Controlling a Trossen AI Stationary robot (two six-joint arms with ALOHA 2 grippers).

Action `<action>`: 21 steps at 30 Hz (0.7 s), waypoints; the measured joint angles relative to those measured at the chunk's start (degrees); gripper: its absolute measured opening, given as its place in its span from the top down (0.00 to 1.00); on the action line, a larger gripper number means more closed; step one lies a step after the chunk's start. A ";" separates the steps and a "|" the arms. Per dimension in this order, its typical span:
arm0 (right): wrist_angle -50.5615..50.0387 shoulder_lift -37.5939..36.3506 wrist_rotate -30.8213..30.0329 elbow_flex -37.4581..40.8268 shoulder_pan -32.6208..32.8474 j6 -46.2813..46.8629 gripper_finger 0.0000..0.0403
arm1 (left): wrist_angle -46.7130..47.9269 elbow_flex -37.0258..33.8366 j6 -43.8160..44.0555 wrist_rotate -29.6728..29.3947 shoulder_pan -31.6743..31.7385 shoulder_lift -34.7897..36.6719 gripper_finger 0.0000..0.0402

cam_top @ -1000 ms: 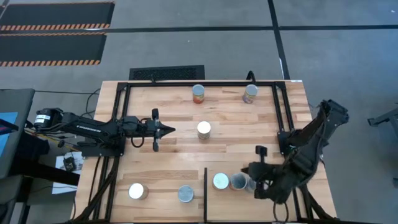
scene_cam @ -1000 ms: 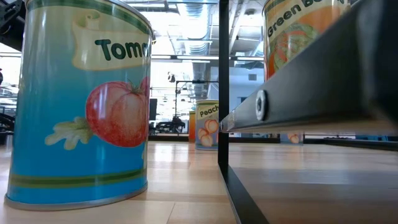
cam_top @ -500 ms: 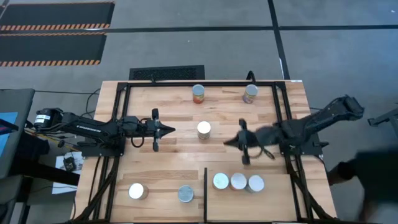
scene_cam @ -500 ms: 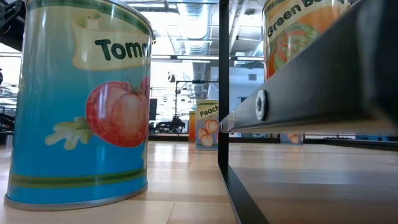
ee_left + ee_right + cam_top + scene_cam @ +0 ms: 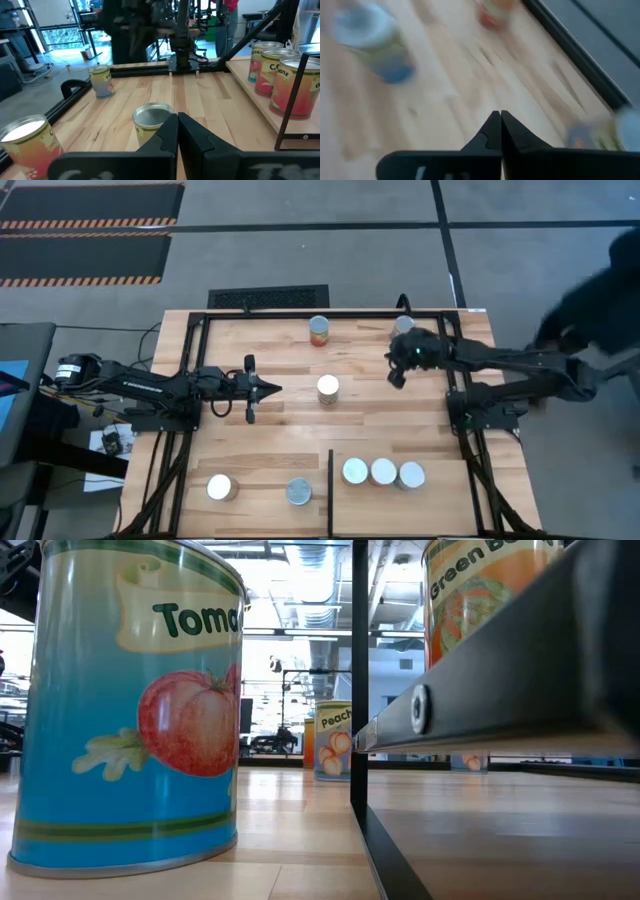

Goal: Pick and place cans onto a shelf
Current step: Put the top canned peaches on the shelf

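Three cans [image 5: 384, 472] stand in a row on the shelf [image 5: 440, 500], the near right section right of the black divider bar [image 5: 330, 480]. Two cans [image 5: 220, 487] [image 5: 299, 492] stand left of the bar. One can [image 5: 328, 388] stands mid-table and two at the far edge [image 5: 319, 330] [image 5: 403, 325]. My left gripper [image 5: 268, 388] is shut and empty, pointing at the mid-table can [image 5: 152, 119]. My right gripper [image 5: 392, 363] is shut and empty [image 5: 500, 117], above the table just near-side of the far right can.
Black frame tubing [image 5: 455, 380] runs along the table's sides and far edge. In the low view a blue tomato can [image 5: 130, 710] and a green-bean can [image 5: 480, 590] stand close on either side of the divider [image 5: 360, 690]. A person's dark shape [image 5: 600, 290] is beyond the right edge.
My right gripper has left the cans on the shelf and swung toward the far edge, first to mid-table and then close to the far right can. The three shelf cans stay standing. My left arm has kept still.
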State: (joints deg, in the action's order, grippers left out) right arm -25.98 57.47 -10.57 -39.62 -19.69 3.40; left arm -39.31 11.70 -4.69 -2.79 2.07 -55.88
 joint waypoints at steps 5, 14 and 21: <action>-3.40 2.31 -0.21 0.06 -8.65 -2.87 0.89 | 0.00 0.00 -0.18 -0.07 0.00 0.00 1.00; -4.78 8.16 -5.90 -3.37 -16.78 -12.15 0.60 | -0.29 0.00 -1.99 -0.98 0.07 0.00 1.00; -4.87 16.91 -5.85 -5.78 -22.93 -15.83 0.51 | -0.34 0.00 -2.16 -1.01 0.09 0.00 1.00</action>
State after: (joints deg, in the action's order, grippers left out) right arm -30.86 74.38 -16.42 -45.40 -42.62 -12.43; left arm -39.65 11.70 -6.85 -3.79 2.15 -55.88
